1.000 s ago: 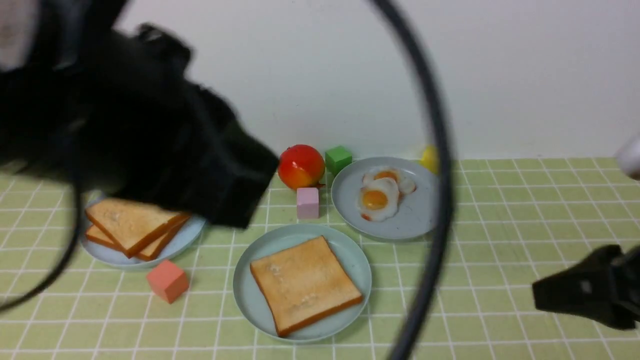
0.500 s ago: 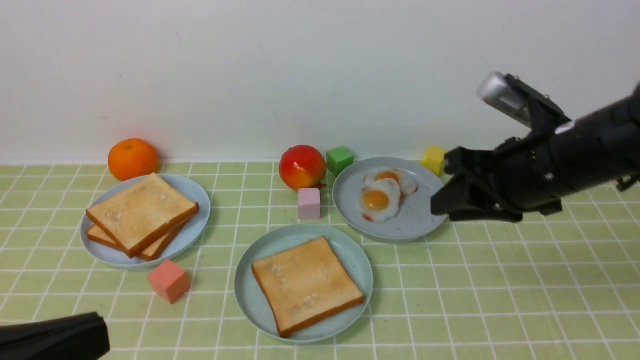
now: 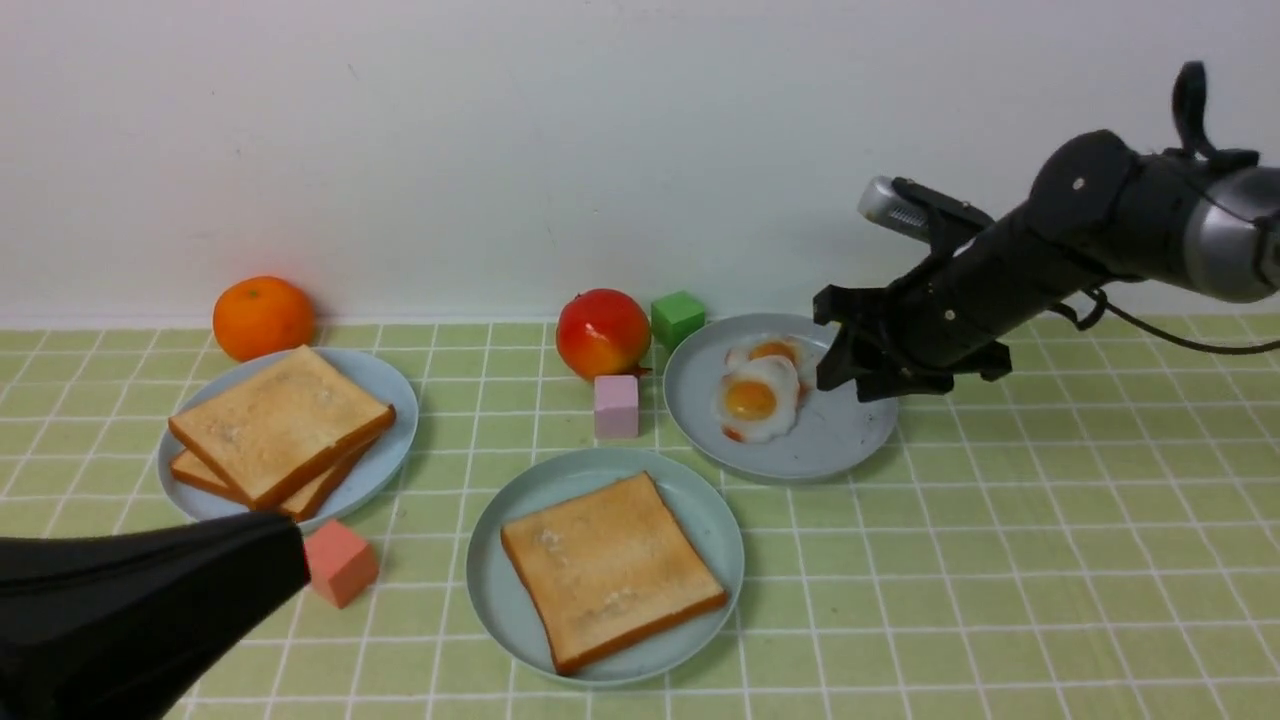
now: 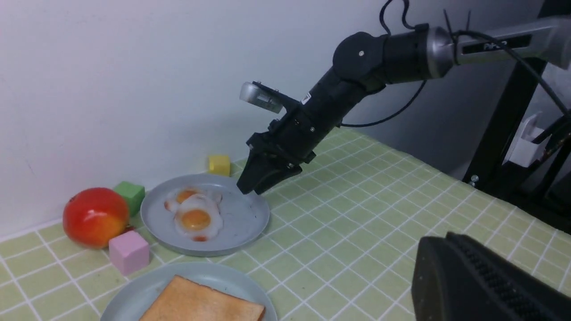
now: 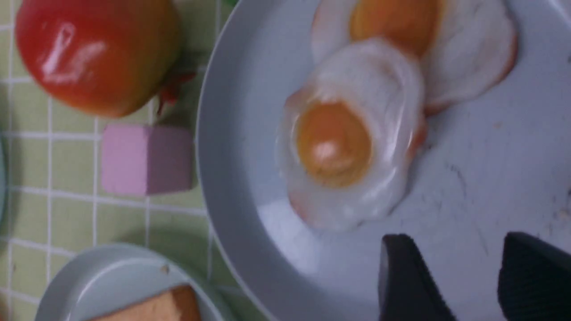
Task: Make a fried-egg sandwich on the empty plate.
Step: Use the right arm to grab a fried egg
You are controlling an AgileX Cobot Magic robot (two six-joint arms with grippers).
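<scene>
The right arm (image 3: pixel 1010 265) slants down from upper right; the right gripper (image 3: pixel 832 372) hangs above the grey plate (image 3: pixel 850 445), jaws parted, empty. The left gripper (image 3: pixel 285 560), lower left, is clenched.

- A robot lab bench dressed as a kitchen: the worktop (image 3: pixel 1050 560) wears a green checked cover against a bare white wall (image 3: pixel 500 150).
- Glossy model food — toast (image 3: pixel 610 565), eggs (image 3: pixel 757 400) — sits on plain plates (image 3: pixel 850 450), an orange behind one, with coloured cubes (image 3: pixel 616 405) scattered among them.
- A black robot arm (image 3: pixel 1000 270) with a loose cable (image 3: pixel 1180 342) reaches over it; a black frame post (image 4: pixel 504 129) stands beside the worktop.
</scene>
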